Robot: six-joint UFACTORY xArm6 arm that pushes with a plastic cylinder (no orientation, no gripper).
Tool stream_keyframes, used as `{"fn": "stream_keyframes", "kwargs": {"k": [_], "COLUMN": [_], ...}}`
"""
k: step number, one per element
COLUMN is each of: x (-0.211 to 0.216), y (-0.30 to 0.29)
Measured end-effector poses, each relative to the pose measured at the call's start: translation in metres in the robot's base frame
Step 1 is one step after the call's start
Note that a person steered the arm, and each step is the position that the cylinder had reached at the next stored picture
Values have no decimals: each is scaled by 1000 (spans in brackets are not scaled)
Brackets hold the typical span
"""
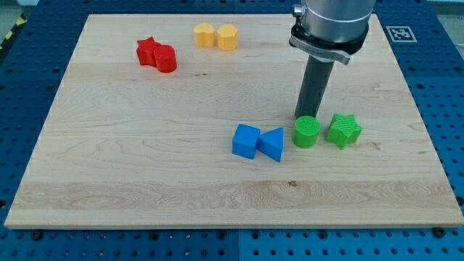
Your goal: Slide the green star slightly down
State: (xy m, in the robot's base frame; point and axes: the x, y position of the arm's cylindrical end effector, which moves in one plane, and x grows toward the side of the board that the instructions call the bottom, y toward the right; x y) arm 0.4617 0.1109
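Resting behind green cylinder block (306,132), my tip (302,118) sits up-left of green star block (344,130), not yet above it for downward push. No claw fitted: bare dark rod. Star just right of cylinder on wooden board (145,167).

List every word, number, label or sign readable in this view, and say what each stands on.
No readable words or numbers anywhere.
Square black-and-white marker: on the blue base at the view's top right, wholly visible beside the wooden board; a pattern, not text.
The blocks carry no labels.
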Motion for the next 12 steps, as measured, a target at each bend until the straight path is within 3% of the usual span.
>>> {"fn": "stream_keyframes", "kwargs": {"k": [2,4,7,10,12], "x": [13,-7,-8,-8,24], "y": [0,-2,83,62,62]}}
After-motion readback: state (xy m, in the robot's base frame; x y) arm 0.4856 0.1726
